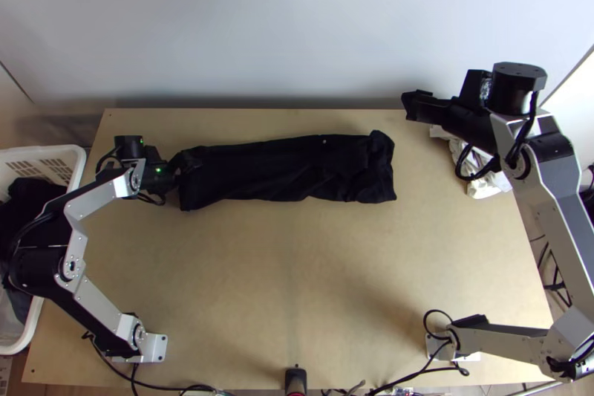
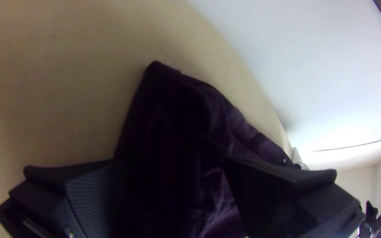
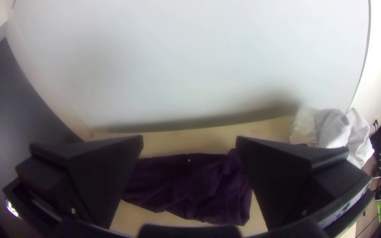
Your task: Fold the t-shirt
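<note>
The black t-shirt [image 1: 286,169] lies as a long narrow folded strip across the table's far half, somewhat bunched at its right end. At its left end is my left gripper [image 1: 177,171]; in the left wrist view that gripper [image 2: 179,176] is open, its two fingers apart over the dark cloth [image 2: 173,110]. My right gripper [image 1: 417,105] is held up by the table's far right edge, away from the shirt. The right wrist view has the right gripper [image 3: 189,143] wide open with nothing between its fingers, the shirt [image 3: 190,185] lying farther off below it.
White crumpled cloth [image 1: 486,182] lies at the table's right edge under the right arm. A white basket [image 1: 74,166] with dark cloth stands off the left edge. A pale wall [image 1: 297,24] rises behind the table [image 1: 297,262], whose near half is bare wood.
</note>
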Available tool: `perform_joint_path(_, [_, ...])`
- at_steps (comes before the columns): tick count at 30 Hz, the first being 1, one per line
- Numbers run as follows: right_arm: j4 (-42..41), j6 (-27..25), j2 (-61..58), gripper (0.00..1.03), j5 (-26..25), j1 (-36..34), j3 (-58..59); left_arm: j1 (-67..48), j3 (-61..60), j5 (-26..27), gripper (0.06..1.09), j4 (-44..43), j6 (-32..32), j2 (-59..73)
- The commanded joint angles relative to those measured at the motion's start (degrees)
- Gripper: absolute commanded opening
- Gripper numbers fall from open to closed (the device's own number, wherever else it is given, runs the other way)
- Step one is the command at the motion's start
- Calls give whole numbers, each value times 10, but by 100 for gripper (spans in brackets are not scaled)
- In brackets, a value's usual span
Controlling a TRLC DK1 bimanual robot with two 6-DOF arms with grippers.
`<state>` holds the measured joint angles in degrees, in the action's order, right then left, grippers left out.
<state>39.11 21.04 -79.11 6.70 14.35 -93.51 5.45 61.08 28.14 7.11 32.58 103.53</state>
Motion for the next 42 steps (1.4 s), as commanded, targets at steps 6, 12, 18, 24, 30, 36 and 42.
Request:
perform_joint_path(6, [18, 7, 3, 98, 0, 2, -40, -16, 63, -32, 9, 85, -21, 66])
perform_joint_path(12, [20, 7, 10, 97, 0, 1, -39, 3, 50, -66, 9, 114, -60, 52])
perform_joint_path(18, [20, 7, 18, 97, 0, 1, -20, 57, 50, -47, 9, 218, -128, -24])
perform_joint_path(24, [15, 13, 22, 97, 0, 1, 3, 51, 78, -12, 9, 307, -140, -128])
perform_joint_path(30, [13, 12, 35, 98, 0, -1, 17, 21, 113, -10, 9, 366, -158, -176])
perform_joint_path(36, [5, 12, 60, 97, 0, -7, 47, -18, 155, -12, 9, 389, -145, -167])
perform_joint_path(42, [-9, 12, 82, 97, 0, -10, 78, -89, 213, -29, 9, 401, -116, -126])
